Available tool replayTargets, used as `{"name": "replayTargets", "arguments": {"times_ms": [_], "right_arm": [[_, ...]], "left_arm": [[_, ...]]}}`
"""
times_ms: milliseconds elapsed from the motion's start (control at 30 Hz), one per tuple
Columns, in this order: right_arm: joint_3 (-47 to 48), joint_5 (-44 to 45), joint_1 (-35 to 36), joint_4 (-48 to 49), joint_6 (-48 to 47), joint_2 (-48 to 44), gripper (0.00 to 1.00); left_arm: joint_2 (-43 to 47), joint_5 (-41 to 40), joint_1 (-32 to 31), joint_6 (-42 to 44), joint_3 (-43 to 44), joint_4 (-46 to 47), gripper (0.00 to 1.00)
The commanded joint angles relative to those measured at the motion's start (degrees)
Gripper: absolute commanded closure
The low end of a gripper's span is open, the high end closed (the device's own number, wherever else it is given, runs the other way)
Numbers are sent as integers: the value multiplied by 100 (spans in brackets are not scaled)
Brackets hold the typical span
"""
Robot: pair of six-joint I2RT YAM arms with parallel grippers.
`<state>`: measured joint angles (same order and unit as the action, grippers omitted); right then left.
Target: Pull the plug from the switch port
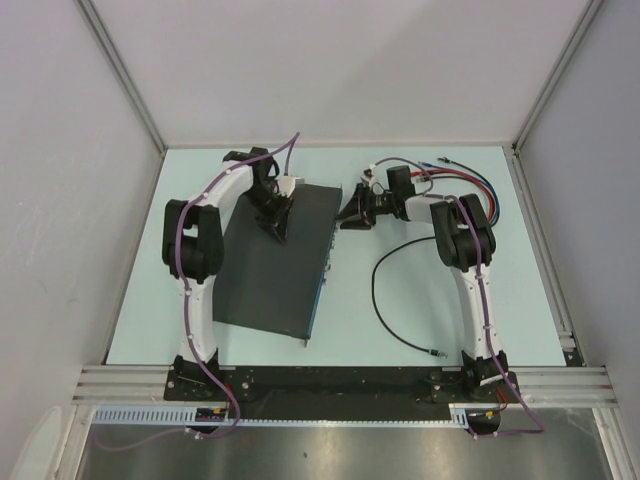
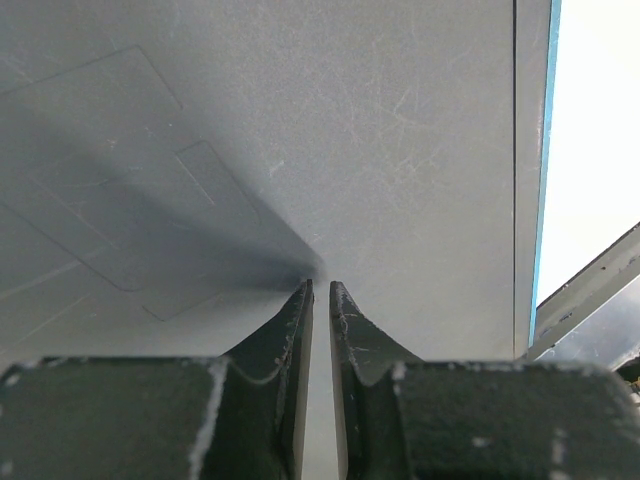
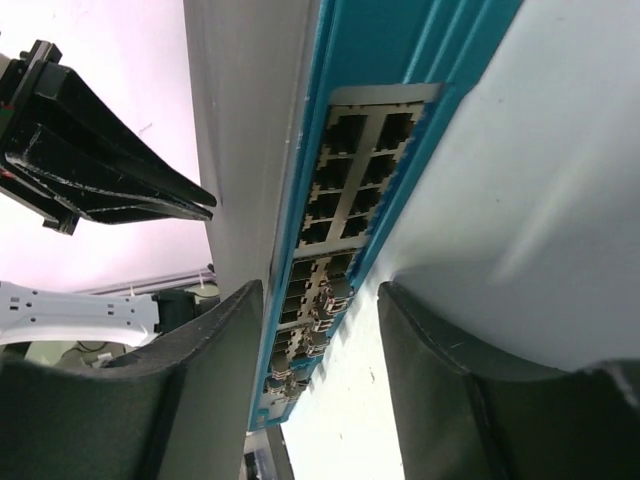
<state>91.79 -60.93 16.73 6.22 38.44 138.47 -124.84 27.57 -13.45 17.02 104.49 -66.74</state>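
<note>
Right tool [image 3: 320,300], spread and empty, faces the port row [image 3: 345,190] along the long right edge of the switch [image 1: 270,265] on the bench [image 1: 520,290]; left tool [image 2: 320,292], nearly pressed together, rests on its top.

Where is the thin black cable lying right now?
Top view, right half: the thin black cable curves across the pale tabletop between the large flat black switch and the right arm, one end by that arm's base.

Left pincer [image 2: 320,292] nearly closed; tips on switch [image 2: 380,130] top
</note>
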Motion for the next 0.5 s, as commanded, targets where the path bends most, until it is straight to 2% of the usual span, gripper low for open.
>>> {"name": "replayTargets", "arguments": {"times_ms": [0,200,333,467], "right_arm": [[-90,117,-29,-18,-83,338,45],[-232,-235,-153,134,-99,443,48],[-12,-314,-30,-32,-231,619,56],[67,-323,32,-94,-240,681,60]], "left_arm": [[73,11,27,48,186,-14,82],[38,20,36,56,186,-6,82],[12,-15,27,47,256,3,81],[47,-68,36,65,221,-6,80]]}}
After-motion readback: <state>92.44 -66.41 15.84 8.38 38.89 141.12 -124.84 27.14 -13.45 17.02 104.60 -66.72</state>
